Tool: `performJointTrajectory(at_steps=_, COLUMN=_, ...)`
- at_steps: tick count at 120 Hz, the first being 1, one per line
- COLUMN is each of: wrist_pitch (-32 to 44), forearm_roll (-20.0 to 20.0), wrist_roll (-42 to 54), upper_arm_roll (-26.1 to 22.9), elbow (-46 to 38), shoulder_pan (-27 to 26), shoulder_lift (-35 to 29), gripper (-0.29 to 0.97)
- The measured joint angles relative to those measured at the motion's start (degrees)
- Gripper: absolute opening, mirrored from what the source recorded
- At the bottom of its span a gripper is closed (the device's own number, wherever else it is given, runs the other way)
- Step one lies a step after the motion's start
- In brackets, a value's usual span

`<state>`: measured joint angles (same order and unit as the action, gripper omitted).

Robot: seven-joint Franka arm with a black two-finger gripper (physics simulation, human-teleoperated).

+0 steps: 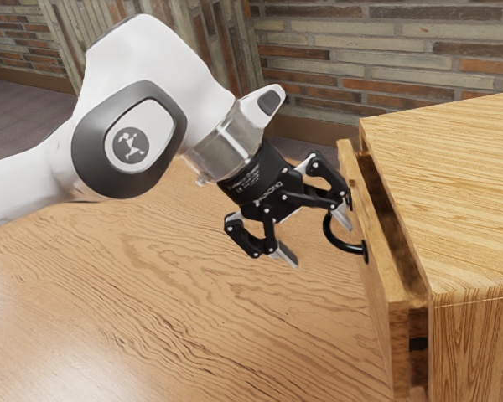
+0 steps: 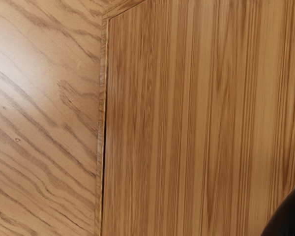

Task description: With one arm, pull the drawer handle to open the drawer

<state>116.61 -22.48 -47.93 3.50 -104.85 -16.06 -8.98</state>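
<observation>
Pincer (image 1: 314, 237) wide open, holding nothing — handle (image 1: 339, 244) just beside its far fingertip. Handle prob. rigid, thin, slick — grab mid-loop. Drawer (image 1: 384, 293) likely slides w/ some drag.

White arm (image 1: 126, 142) reaches in from the frame's left toward centre, black gripper (image 1: 313, 235) tilted downward, jaws spread wide.

- Your worktop (image 1: 151, 318) is light wood with bold, wavy grain.
- Behind it you have a brick wall (image 1: 386, 50), a wooden skirting (image 1: 314, 127) at its foot.
- A grey floor (image 1: 17, 117) lies beyond the worktop's far edge.
</observation>
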Motion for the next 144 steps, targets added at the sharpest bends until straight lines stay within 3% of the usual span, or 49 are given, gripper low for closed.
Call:
performJointTrajectory(at_steps=26, wrist_pitch=0.0, forearm_roll=0.09, wrist_roll=0.9, upper_arm_roll=-0.05, elbow=-4.87, shoulder_pan=2.5, shoulder_lift=-4.9, gripper=0.55)
performJointTrajectory(at_steps=79, wrist_pitch=0.01, forearm_roll=-0.17, wrist_roll=2.21, upper_arm_roll=-1.5, elbow=-19.7, shoulder_pan=9.8, shoulder_lift=-20.93, gripper=0.54)
performJointTrajectory(at_steps=144, wrist_pitch=-1.58, forearm_roll=-0.16, wrist_roll=3.38, upper_arm_roll=-1.48, elbow=-24.56, shoulder_pan=13.58, shoulder_lift=-27.79, gripper=0.54)
